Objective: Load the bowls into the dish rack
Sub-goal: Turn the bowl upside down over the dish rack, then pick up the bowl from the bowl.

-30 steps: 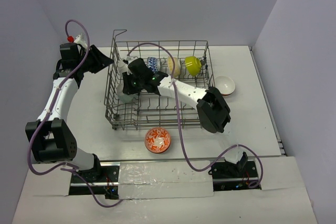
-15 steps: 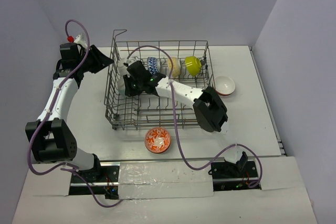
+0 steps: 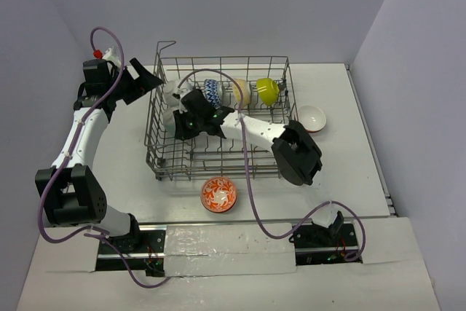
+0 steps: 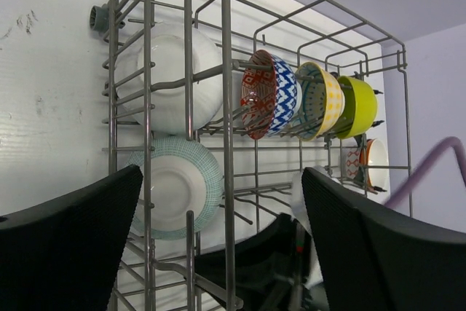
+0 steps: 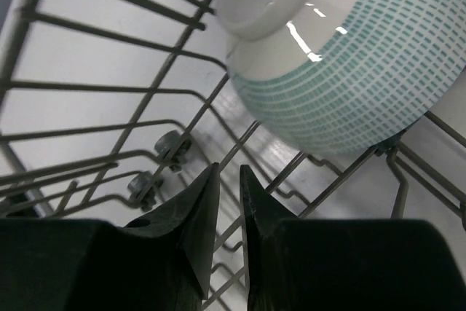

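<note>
The dish rack (image 3: 280, 118) stands mid-table. On edge in its far row are a white bowl (image 3: 172, 92), a blue-and-red patterned bowl (image 3: 212, 91), a pale yellow bowl (image 3: 242, 92) and a lime bowl (image 3: 266, 91). A teal-checked bowl (image 3: 169, 123) sits in front of the white one. My left gripper (image 3: 148, 78) hangs wide open outside the rack's far left corner, holding nothing. My right gripper (image 3: 180, 126) is inside the rack, just to the right of the teal-checked bowl (image 5: 349, 71). Its fingers (image 5: 196, 209) stand a slim gap apart, with only rack wire showing through the gap.
An orange-red patterned bowl (image 3: 219, 194) lies on the table in front of the rack. A white bowl with a red rim (image 3: 312, 118) lies to the rack's right. The right arm's purple cable (image 3: 244, 158) arcs over the rack. Grey walls close in at the back and both sides.
My left gripper's jaws have spread much wider. The right gripper has moved slightly lower inside the rack, beside the teal-checked bowl.
</note>
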`<control>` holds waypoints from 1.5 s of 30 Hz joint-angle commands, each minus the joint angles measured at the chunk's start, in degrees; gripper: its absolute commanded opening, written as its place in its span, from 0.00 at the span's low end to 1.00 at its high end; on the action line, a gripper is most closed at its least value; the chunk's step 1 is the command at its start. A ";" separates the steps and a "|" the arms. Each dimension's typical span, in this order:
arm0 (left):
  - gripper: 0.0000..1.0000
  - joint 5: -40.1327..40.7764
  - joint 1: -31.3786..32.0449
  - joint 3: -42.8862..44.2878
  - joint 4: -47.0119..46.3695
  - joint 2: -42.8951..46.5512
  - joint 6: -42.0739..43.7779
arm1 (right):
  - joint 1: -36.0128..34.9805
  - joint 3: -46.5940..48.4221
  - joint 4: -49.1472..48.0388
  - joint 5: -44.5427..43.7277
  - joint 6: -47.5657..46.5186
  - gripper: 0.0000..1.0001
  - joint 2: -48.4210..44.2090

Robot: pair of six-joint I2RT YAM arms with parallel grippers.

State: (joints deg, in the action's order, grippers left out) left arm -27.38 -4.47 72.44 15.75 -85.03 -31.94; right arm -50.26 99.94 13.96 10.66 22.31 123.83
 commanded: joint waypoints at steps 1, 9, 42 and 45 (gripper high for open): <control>0.99 -0.75 0.16 2.79 -0.54 0.48 0.48 | 0.07 -1.50 -4.28 4.63 -1.21 0.25 -7.28; 0.99 -0.40 0.16 2.88 -0.37 0.83 0.39 | 1.39 -3.61 -3.24 6.23 -1.65 0.25 -15.36; 0.99 2.77 1.30 2.70 -0.02 1.45 1.01 | 41.19 -46.15 -3.05 -21.39 0.54 0.42 -58.44; 0.99 3.03 1.66 2.79 0.16 1.19 1.18 | 44.37 -46.68 -3.23 -19.27 0.81 0.42 -57.30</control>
State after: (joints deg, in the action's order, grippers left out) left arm -25.15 -3.36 72.77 15.81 -84.99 -32.12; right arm -8.08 53.60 13.08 -11.84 22.65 66.06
